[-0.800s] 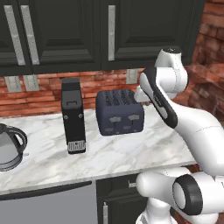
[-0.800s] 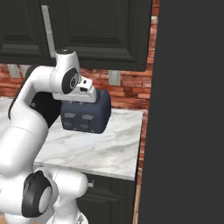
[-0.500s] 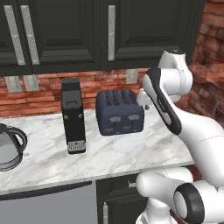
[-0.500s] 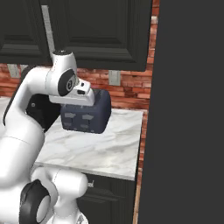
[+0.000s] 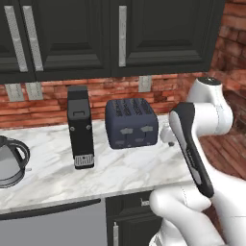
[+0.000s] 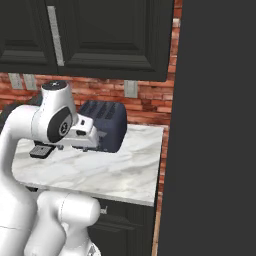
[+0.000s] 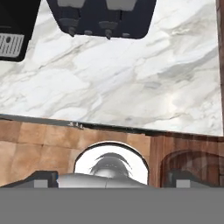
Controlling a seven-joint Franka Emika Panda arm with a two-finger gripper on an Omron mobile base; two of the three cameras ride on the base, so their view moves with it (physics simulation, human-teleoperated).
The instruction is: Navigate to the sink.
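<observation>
The sink is out of view. In front of me a marble counter (image 5: 125, 175) runs below black wall cabinets. My gripper (image 7: 111, 178) hangs over the counter's front edge. It is open, its two dark fingertips (image 7: 43, 177) stand far apart, and nothing is between them. My hand (image 6: 82, 137) is in front of a dark blue toaster (image 5: 130, 124), apart from it. My folded white arm (image 5: 192, 144) rises at the right of the left base view.
A black coffee machine (image 5: 80, 126) stands left of the toaster, and a grey kettle (image 5: 10, 161) sits further left. A brick wall closes off the counter's right end. A grey appliance front (image 5: 48, 226) sits below the counter.
My arm has folded back and sunk lower, drifting right in the left base view and left in the right base view. The counter scene has barely shifted.
</observation>
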